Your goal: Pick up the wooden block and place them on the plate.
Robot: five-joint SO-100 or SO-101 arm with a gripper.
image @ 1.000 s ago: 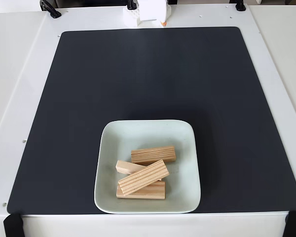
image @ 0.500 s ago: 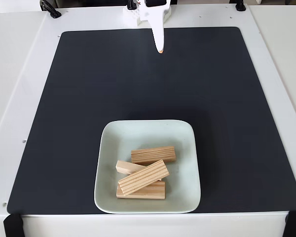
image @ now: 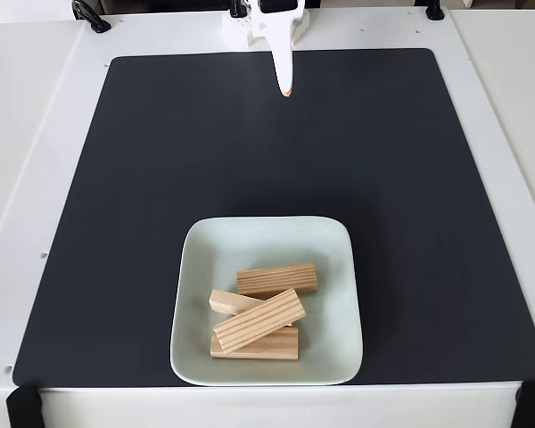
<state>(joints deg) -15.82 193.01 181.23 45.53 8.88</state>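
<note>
Several wooden blocks lie in a loose pile on the mint-green plate (image: pixel 193 259) at the near middle of the mat. One block (image: pixel 277 279) lies flat at the back. A second block (image: pixel 259 319) rests diagonally on top of two others (image: pixel 254 348). My gripper (image: pixel 286 89) is far from them, at the mat's far edge. Its white fingers are together in one narrow point with an orange tip, and nothing is between them.
A black mat (image: pixel 116 196) covers most of the white table (image: pixel 36 134). The arm's white base (image: pixel 259 22) sits at the far edge. Black clamps (image: pixel 22 406) grip the near corners. A dark cable (image: pixel 89 16) lies at the far left.
The gripper swung out from the arm's base over the far edge of the mat, then stayed there. The blocks and the plate have not moved.
</note>
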